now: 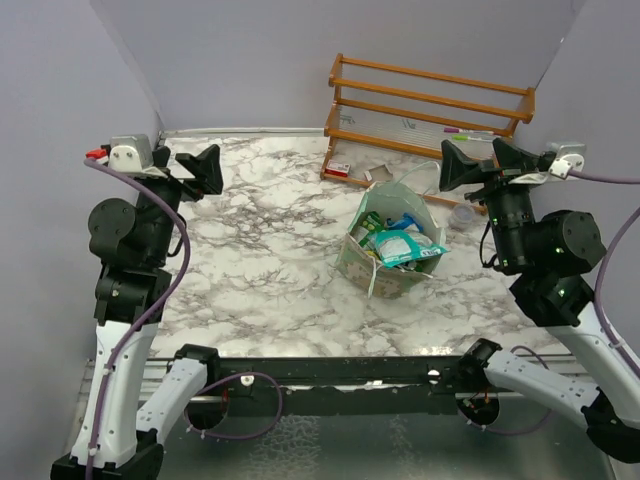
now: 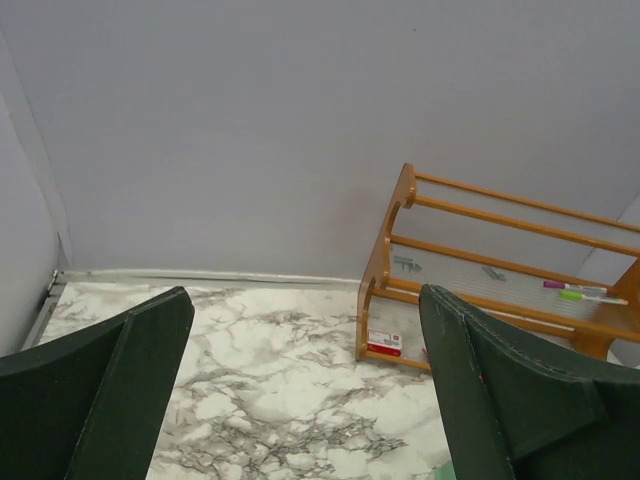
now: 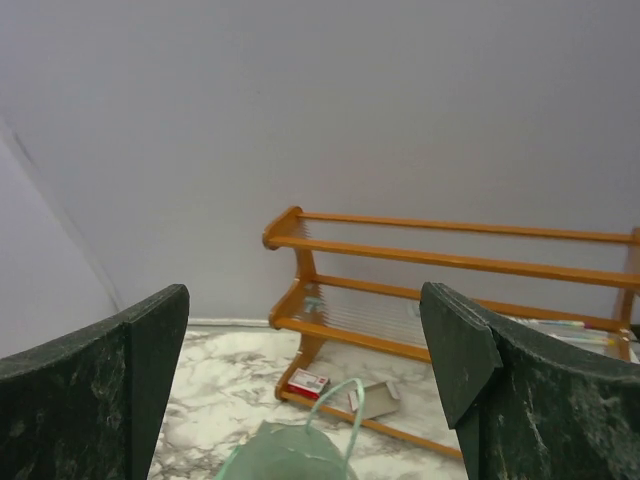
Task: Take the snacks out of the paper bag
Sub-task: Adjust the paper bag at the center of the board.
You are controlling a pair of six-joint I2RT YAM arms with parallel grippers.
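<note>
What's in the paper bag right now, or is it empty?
Not empty: from above, the open-mouthed pale green paper bag holds several snack packets, a teal-white packet uppermost.

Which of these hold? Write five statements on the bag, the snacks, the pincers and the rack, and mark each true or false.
1. The paper bag sits on the marble table with snacks inside it. True.
2. The left pincer is shut on a snack. False: it is open and empty, far to the left of the bag.
3. A wooden rack stands by the far wall. True.
4. The right pincer reaches inside the bag. False: it is open, up in the air to the bag's right, holding nothing.
5. A small red-white box lies at the foot of the rack. True.
</note>
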